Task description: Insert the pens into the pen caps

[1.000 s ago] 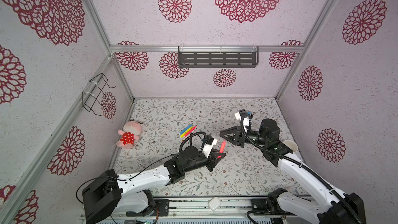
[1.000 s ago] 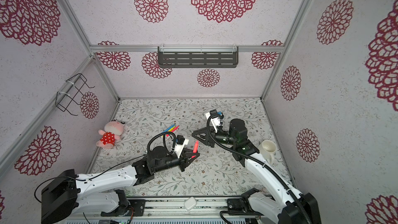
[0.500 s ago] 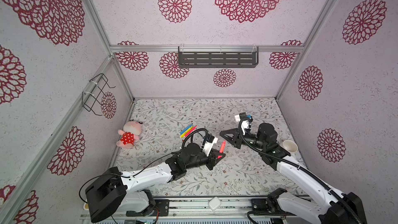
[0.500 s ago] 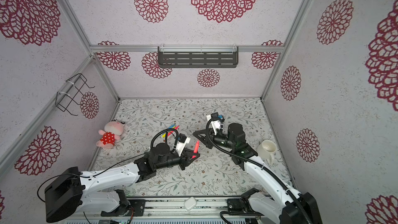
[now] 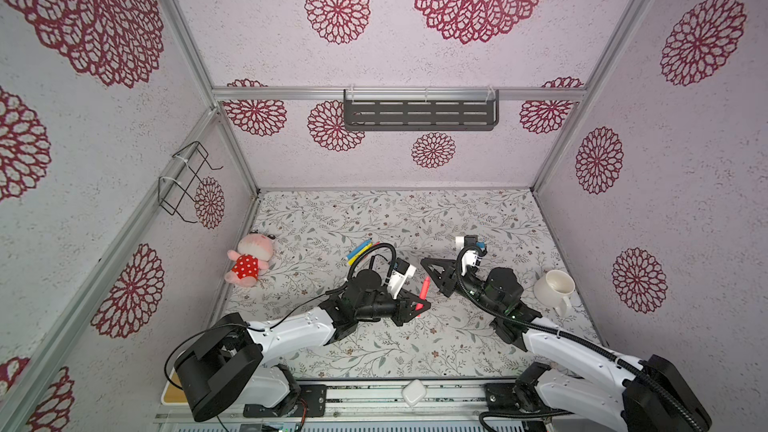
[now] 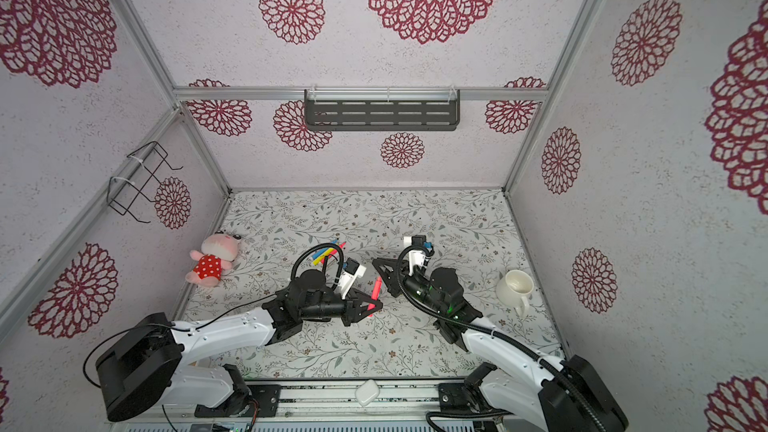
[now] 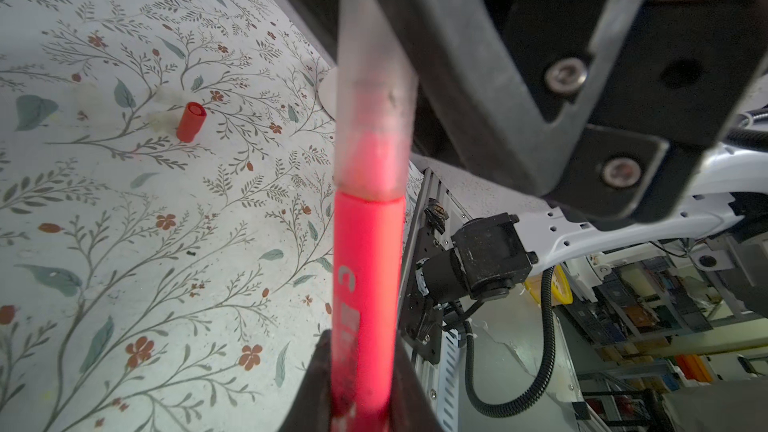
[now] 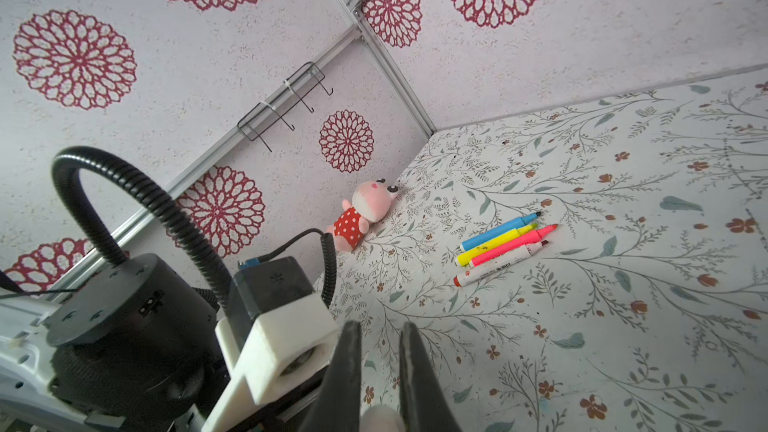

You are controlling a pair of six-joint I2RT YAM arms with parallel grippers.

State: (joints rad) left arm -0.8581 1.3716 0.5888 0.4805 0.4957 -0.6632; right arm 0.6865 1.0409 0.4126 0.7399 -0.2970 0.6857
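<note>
The floral worktop (image 5: 478,218) carries all items. Left tool (image 5: 423,308): closed on the lower barrel of a pink pen (image 7: 368,284), held above the worktop. Right tool (image 8: 381,328): closed, apparently on the translucent cap (image 7: 372,118) seated over that pen's tip. A plush toy (image 5: 248,261) lies by the left wall and a white mug (image 5: 555,289) near the right wall. Four uncapped pens (image 8: 505,243) lie side by side. One red cap (image 7: 190,121) rests apart.

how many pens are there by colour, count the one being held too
blue pen: 1
yellow pen: 1
pink: 2, the loose pink pen and the held pink pen in the left gripper
white pen with red ends: 1
total: 5 pens
</note>
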